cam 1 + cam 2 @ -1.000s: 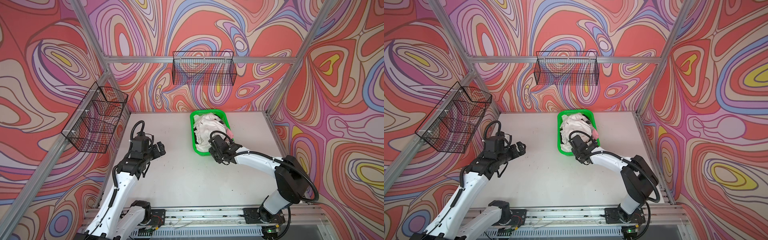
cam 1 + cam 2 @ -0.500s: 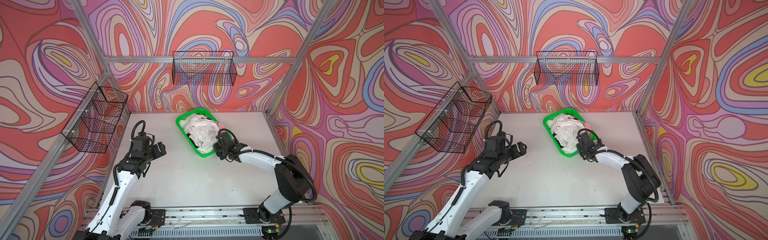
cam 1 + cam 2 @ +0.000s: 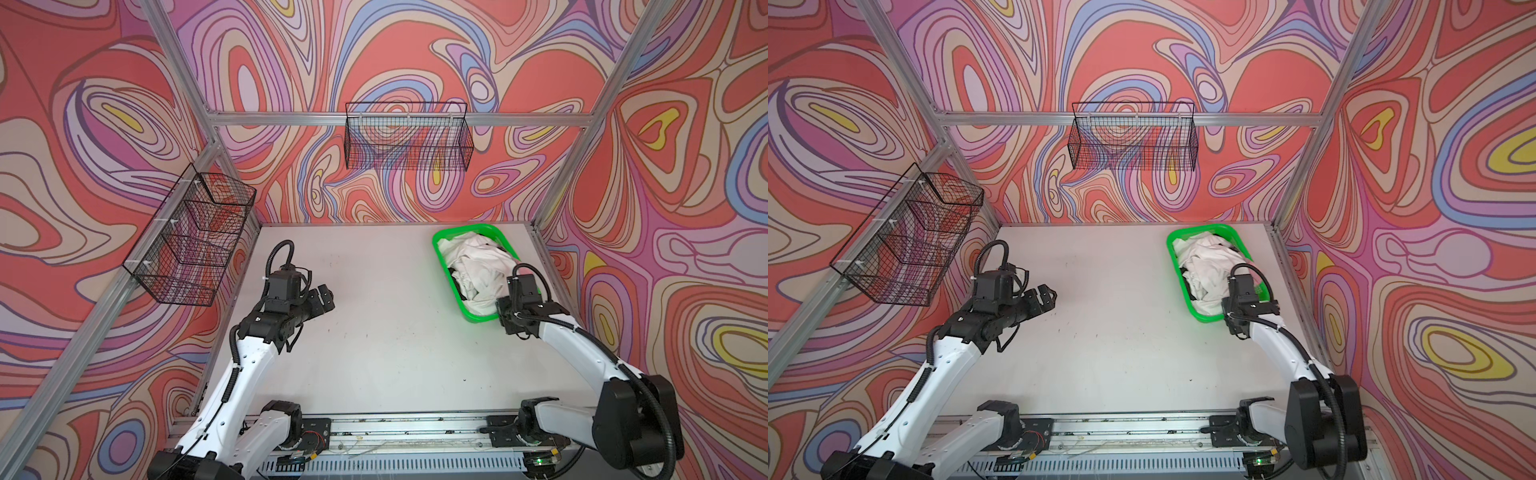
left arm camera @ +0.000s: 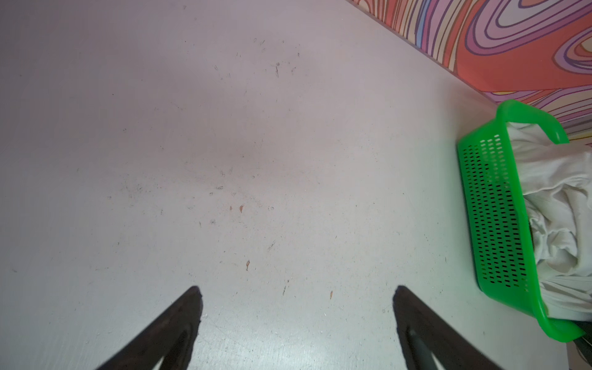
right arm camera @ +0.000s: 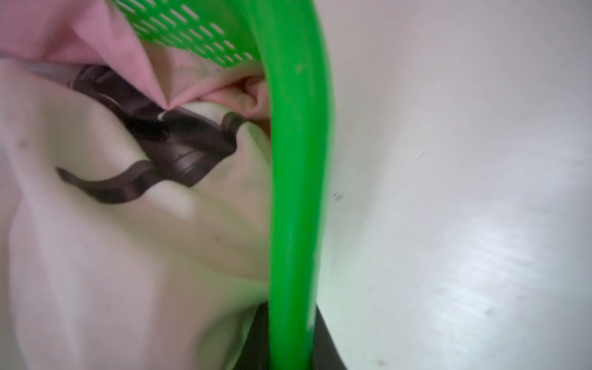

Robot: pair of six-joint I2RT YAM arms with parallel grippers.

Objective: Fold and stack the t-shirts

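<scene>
The worktop (image 3: 395, 332) is seen bare in the middle, probably as folding room. The green basket (image 4: 493, 208) is set at its far right corner, with the t-shirts (image 3: 478, 266) heaped inside, none folded yet. The basket's rim is pinched by the right claw (image 5: 290, 320), apparently for repositioning. The left claw (image 4: 296, 291) is held wide and empty above the worktop.

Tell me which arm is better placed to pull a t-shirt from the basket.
Right, probably. The right gripper is clamped on the green basket at its near rim, beside the t-shirts, but must release first. The left gripper is open but hovers over the table, far from them.
</scene>
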